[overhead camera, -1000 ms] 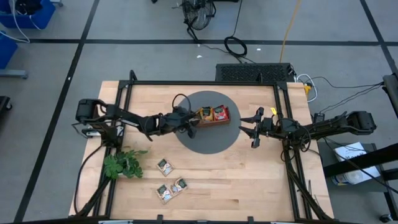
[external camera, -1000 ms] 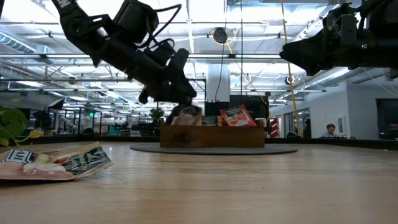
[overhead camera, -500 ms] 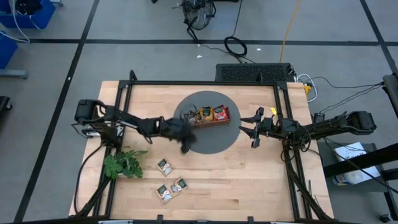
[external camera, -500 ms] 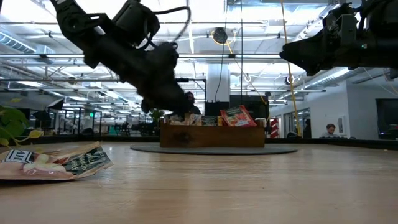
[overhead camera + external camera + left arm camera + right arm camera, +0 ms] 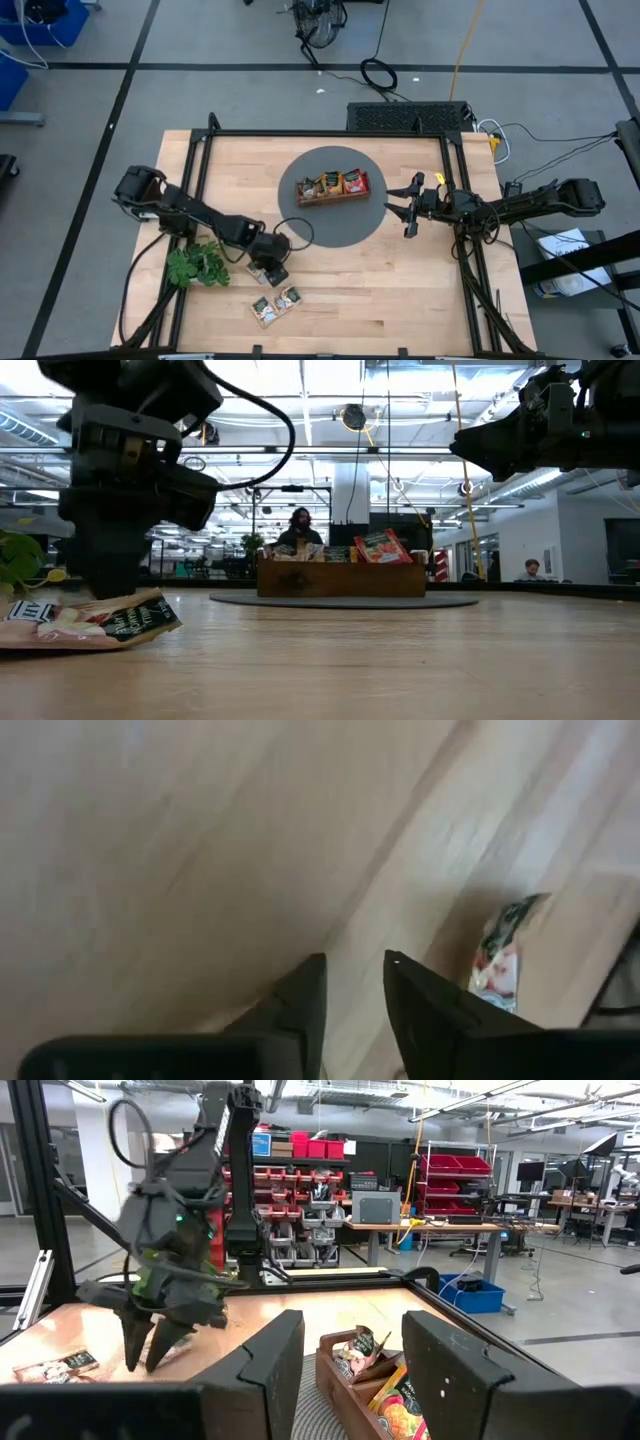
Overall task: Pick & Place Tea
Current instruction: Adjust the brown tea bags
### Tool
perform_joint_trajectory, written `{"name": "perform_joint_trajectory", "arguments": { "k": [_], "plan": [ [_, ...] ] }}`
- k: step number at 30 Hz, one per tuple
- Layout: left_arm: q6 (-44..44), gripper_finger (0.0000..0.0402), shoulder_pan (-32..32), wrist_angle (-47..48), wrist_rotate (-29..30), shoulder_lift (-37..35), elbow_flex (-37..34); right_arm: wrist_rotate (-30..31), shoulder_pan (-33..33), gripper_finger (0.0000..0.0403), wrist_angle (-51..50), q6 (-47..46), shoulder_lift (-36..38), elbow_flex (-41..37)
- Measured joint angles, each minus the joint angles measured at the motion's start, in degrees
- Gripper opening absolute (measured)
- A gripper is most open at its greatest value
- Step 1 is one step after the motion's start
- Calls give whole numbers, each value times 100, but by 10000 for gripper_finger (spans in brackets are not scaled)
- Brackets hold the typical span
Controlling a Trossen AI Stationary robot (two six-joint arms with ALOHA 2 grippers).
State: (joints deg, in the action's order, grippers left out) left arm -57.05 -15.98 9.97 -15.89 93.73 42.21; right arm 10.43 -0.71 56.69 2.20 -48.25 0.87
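Observation:
A brown wooden tray stands on a dark round mat and holds red, orange and pale tea sachets. Two pale tea sachets lie flat on the wood near the table's near edge. My left gripper points down just beyond them, over a third sachet that it mostly hides. In the left wrist view its fingers stand a little apart over bare wood, with a sachet lying off to one side. My right gripper waits open and level, right of the mat.
A green leafy sprig lies left of my left gripper, near the table's left frame. Black frame rails run along the table's left and right sides. Bare wood spreads across the near right of the table. A person shows in the room behind the tray.
My left gripper has swung from the tray's left end toward the table's near left, sunk, and now points down over the loose sachets. The tray's left compartment, hidden by it before, now shows. My right arm has kept still.

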Motion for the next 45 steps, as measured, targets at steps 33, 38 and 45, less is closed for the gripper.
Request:
{"name": "perform_joint_trajectory", "arguments": {
  "k": [33, 38, 45],
  "plan": [
    [-188, 4, -1735, 775, -286, 1534, 1637, 0, 2, 155, 2, 0, 2, 0],
    [533, 2, -1372, 834, 220, 1423, 1622, 1, 1, 155, 1, 0, 0, -1],
    [836, 2, -1010, 1589, 504, 1090, 1626, 1, 2, 155, 2, 0, 0, 1]
  ]
}}
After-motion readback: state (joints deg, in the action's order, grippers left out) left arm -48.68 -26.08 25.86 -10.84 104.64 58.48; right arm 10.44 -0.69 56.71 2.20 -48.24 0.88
